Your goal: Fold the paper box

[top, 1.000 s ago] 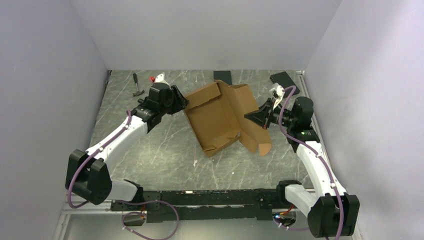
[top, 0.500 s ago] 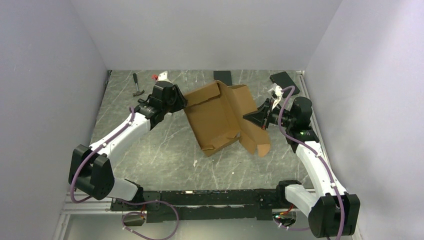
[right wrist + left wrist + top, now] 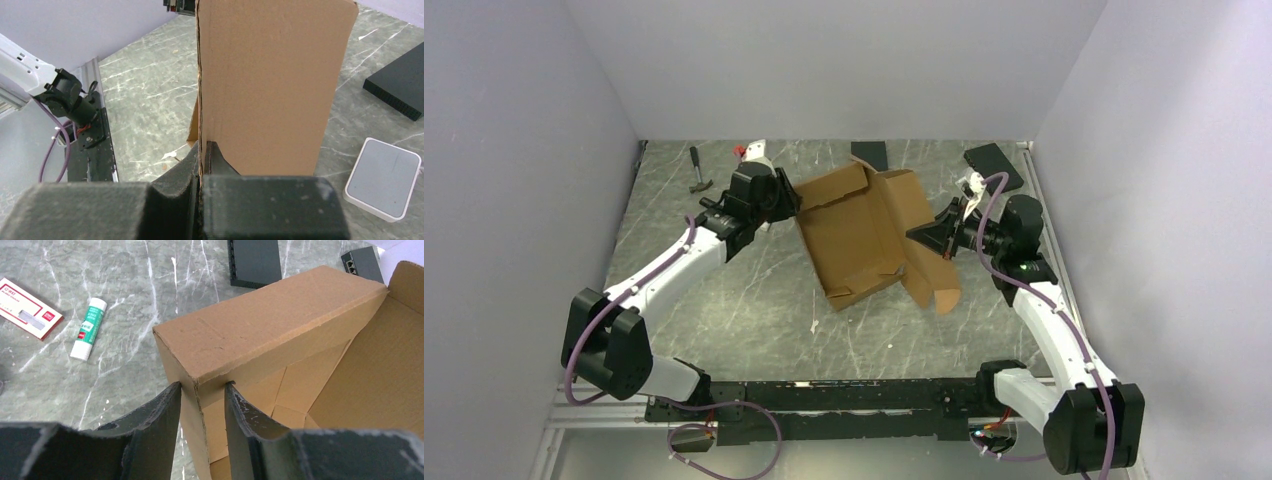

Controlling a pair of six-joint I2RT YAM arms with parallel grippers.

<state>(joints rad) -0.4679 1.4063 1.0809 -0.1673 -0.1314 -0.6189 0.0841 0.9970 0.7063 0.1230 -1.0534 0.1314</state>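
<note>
Grey marbled surface [image 3: 724, 300]. On it: paper box [image 3: 869, 235] mid-surface, two black slabs [image 3: 870, 152] [image 3: 994, 160] at far edge, small hammer [image 3: 697, 172] far left, glue stick [image 3: 88, 328] beside a red-white card [image 3: 27, 307], white case [image 3: 386, 178] right.

Left arm reaches toward the table's far-left area, left hand [image 3: 202, 395] part-open, fingers straddling a corner wall of the paper box [image 3: 869, 235]. Right arm extends along the right edge, elbow bent, right hand [image 3: 201, 150] clamped tight on a box flap, pointing left.
</note>
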